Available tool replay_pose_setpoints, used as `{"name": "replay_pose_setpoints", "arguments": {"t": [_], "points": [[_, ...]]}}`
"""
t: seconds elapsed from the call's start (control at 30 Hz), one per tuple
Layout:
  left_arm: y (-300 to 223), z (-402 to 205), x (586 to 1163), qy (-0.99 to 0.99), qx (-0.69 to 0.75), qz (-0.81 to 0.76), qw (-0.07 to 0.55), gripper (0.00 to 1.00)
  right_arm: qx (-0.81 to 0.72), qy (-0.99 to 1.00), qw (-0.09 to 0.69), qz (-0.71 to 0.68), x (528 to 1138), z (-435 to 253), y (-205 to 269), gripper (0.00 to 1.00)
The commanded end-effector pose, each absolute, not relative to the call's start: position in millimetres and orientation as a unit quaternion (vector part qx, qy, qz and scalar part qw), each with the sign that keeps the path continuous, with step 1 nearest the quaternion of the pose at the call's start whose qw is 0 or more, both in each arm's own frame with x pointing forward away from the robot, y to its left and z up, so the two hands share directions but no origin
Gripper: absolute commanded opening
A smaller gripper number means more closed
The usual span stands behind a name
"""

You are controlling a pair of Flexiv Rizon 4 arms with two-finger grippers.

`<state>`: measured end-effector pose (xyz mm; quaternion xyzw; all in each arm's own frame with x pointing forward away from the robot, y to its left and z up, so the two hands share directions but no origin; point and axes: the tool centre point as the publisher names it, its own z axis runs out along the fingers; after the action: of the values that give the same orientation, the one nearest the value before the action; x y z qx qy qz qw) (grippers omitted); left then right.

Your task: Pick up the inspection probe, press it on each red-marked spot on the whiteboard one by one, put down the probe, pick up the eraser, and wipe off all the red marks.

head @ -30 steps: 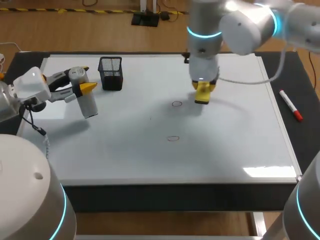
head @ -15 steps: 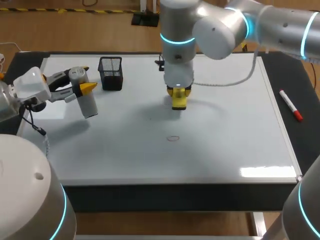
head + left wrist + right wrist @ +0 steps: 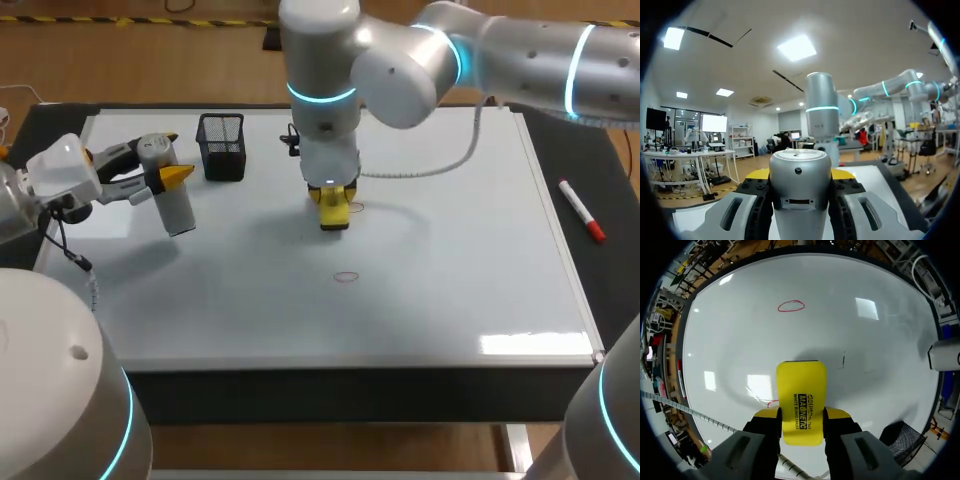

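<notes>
Clamping the probe (image 3: 172, 200) in the left pincer (image 3: 165, 157), fingers tight on both its sides, holding it tilted over the left part of the whiteboard (image 3: 470, 280), apparently off the surface. Not yet putting it down, so judging that step as skipped or pending. Passing a black mesh cup (image 3: 221, 146) just beside it, toward the far-left corner of the board.

Gripping the yellow eraser (image 3: 801, 385) in the right pincer (image 3: 801, 415), fingers closed on its two sides, hovering low at mid-board. Covering little of the far red mark (image 3: 355, 207), most of the red showing just beside the eraser. Judging this as going to wipe the first mark, not yet done. Leaving the near red ring (image 3: 346, 276) whole and well apart from the eraser, needing a wipe after this one.

Noting a red marker (image 3: 581, 211) lying on the dark bench (image 3: 600, 140) off the board's right edge, untouched. Not seeing proof of the probe presses; taking them as finished, going by the eraser being in hand.
</notes>
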<state>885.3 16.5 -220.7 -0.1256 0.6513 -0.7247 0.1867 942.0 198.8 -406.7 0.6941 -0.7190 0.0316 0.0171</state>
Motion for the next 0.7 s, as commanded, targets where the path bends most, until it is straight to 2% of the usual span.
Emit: {"name": "replay_pose_setpoints", "arguments": {"t": [0.03, 0.7], "points": [[16, -220, 885, 0.651, -0.126, -0.725, 0.188, 0.0, 0.694, -0.719, 0.016, 0.034, 944, -409, 201, 0.0], [16, -220, 885, 0.651, -0.126, -0.725, 0.188, 0.0, 0.696, -0.717, 0.008, 0.031, 943, -422, 200, 0.0]]}}
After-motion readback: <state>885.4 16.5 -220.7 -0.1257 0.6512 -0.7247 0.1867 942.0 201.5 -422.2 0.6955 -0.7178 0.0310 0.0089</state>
